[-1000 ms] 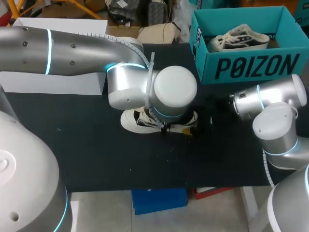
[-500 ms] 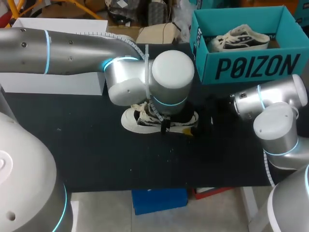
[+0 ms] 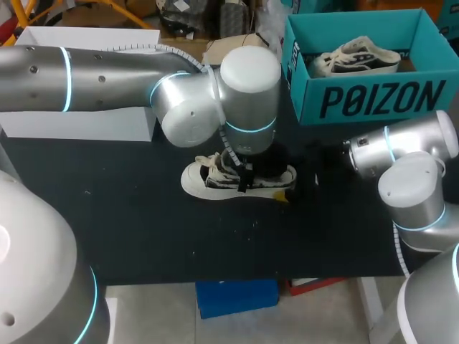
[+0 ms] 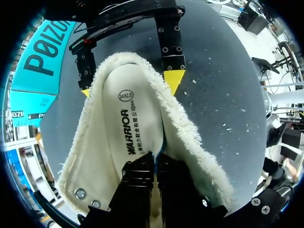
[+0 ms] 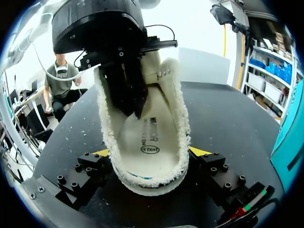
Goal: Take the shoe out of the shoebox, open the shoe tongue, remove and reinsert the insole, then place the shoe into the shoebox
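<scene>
Here, right end effector (image 5: pixel 149 152) clamped on the shoe (image 5: pixel 182 114); left end effector (image 4: pixel 154 164) closed, tips inside it.

Shoes x2: loose shoe (image 3: pixel 204 183) on table (image 3: pixel 129 215), boxed shoe (image 3: pixel 355 57); shoebox (image 3: pixel 373 100) x1, teal; insole (image 4: pixel 135 118) x1 seen, boxed shoe's not visible; arms x2; grippers x2: left gripper (image 4: pixel 154 161) & right gripper (image 5: pixel 151 152); white box (image 3: pixel 79 122) x1, prob. on table's far edge.

The shoe (image 3: pixel 237 179) lies mid-table (image 3: pixel 107 215), toe toward the left edge. The shoebox (image 3: pixel 366 93) stands at the far right corner, a second shoe (image 3: pixel 355 56) inside. The right gripper (image 5: pixel 151 152) clasps the heel; the left gripper (image 4: pixel 155 159) sits in the shoe's opening.
</scene>
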